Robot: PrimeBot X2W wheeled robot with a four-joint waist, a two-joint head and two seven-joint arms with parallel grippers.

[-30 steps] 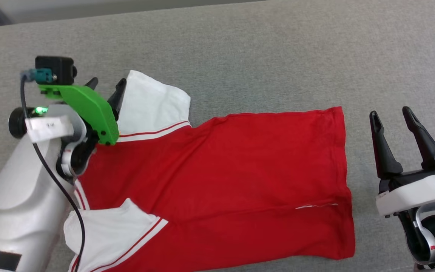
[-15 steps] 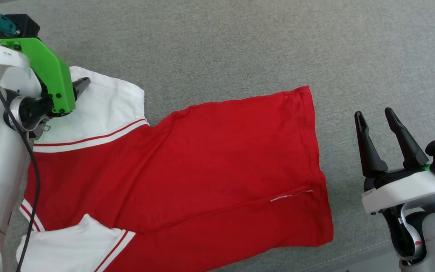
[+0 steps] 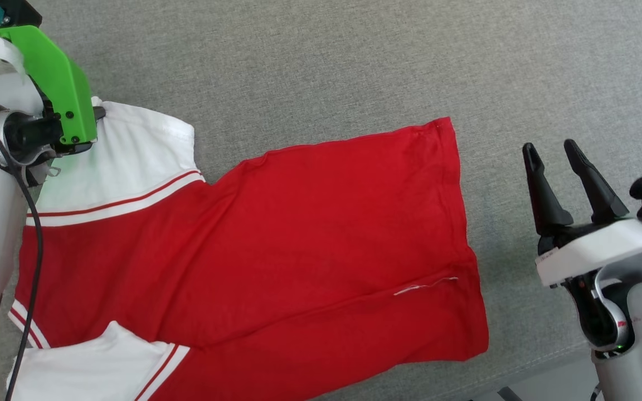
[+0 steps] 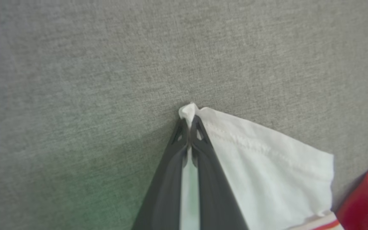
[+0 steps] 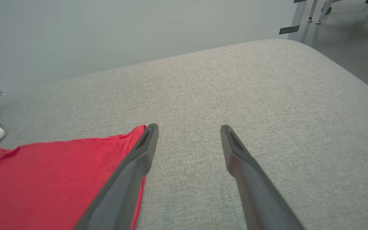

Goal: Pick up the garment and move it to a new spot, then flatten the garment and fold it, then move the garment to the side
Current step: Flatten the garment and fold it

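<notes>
Grey fabric surface (image 3: 321, 67) spans the whole frame. Garment (image 3: 298, 239) lies spread flat on it, centre to lower left, red body, hem toward the right. One white sleeve (image 3: 131, 156) at upper left, second white sleeve (image 3: 92, 362) at the bottom left. Left hand (image 4: 189, 125) at the upper left under the green bracket (image 3: 56, 78), clenched on the upper sleeve's corner, white fabric pinched between the fingertips. Right hand (image 3: 550, 146) at the right edge, fingers spread, grasping nothing, apart from the hem.
</notes>
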